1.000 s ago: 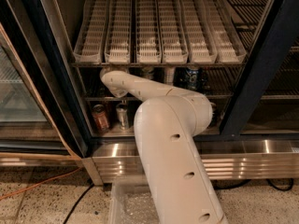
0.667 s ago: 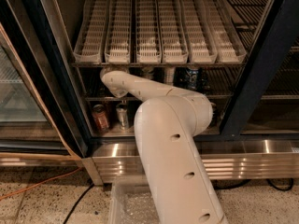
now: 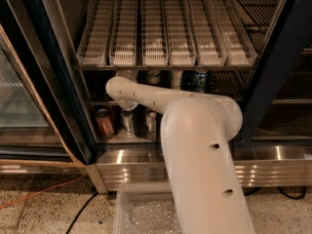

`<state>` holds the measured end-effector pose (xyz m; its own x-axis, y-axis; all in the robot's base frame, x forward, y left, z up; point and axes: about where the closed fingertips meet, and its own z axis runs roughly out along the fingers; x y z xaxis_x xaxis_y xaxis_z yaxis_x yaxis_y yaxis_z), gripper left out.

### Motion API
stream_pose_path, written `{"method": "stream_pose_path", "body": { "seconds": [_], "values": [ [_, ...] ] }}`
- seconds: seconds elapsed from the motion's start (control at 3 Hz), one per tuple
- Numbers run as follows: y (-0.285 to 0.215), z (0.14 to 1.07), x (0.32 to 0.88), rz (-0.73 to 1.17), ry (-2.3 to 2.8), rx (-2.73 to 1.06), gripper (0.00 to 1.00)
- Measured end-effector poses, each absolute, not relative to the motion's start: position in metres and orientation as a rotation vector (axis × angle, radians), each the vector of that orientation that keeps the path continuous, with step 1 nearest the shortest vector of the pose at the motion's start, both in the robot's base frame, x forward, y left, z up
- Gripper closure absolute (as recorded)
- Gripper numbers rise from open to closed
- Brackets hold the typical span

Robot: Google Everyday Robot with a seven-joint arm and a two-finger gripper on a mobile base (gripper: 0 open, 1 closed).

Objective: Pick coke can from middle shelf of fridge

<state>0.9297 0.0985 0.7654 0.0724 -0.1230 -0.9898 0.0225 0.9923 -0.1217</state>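
Observation:
The fridge (image 3: pixel 279 67) stands open in front of me, and my white arm reaches into it from the lower right. Its wrist bends at the left of the middle shelf (image 3: pixel 233 84), a dark wire rack. My gripper (image 3: pixel 126 75) points into the shelf space just under the white slotted lanes, mostly hidden behind the wrist. The coke can is hidden from view. A dark bottle (image 3: pixel 200 79) and two pale containers stand on the middle shelf behind the arm.
White slotted plastic lanes (image 3: pixel 168 28) fill the shelf above. On the steel floor below stand a dull orange-red can (image 3: pixel 104 123) and two silver cans (image 3: pixel 127 122). A glass door (image 3: pixel 19 101) hangs open on the left. A clear bin (image 3: pixel 141 213) sits at my base.

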Motion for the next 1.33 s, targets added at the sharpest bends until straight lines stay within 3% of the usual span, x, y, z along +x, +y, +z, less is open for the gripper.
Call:
{"method": "stream_pose_path", "body": {
  "seconds": [1.33],
  "values": [
    [0.121,0.788,0.851,0.084,1.451,-0.13,1.0]
  ]
}}
